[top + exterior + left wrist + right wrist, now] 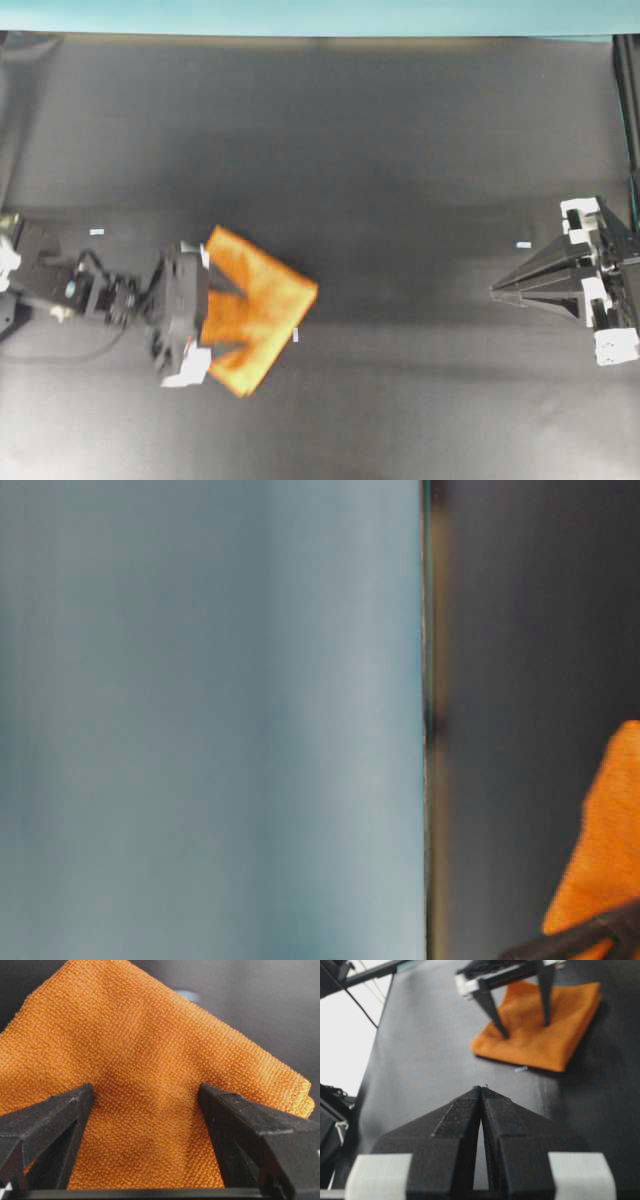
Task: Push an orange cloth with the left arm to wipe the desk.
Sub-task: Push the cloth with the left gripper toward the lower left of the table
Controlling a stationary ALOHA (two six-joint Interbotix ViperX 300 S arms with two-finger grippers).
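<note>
- From above, the wide flat black desk [380, 150] has a teal strip [320, 15] along its far edge. The folded square of soft orange cloth [262, 305] lies on the left half of the desk, turned like a diamond. The slim black left arm [95, 295] reaches in from the left. Its black gripper with white pads [228, 318] has its fingers spread wide, and their tips rest on top of the cloth. A tiny pale tape mark [295, 336] sits just beside the cloth's right edge. The other black arm's pointed gripper [497, 290] waits well apart at the right, pressed closed.
- From table height, only a corner of the cloth [605, 850] shows, by a blurry teal wall [210, 720].
- From the left wrist, both black fingers [50, 1125] press down on the cloth [150, 1070], nothing pinched between them.
- From the right wrist, the closed gripper [481, 1089] points toward the cloth [545, 1025] farther along the desk [420, 1060].
</note>
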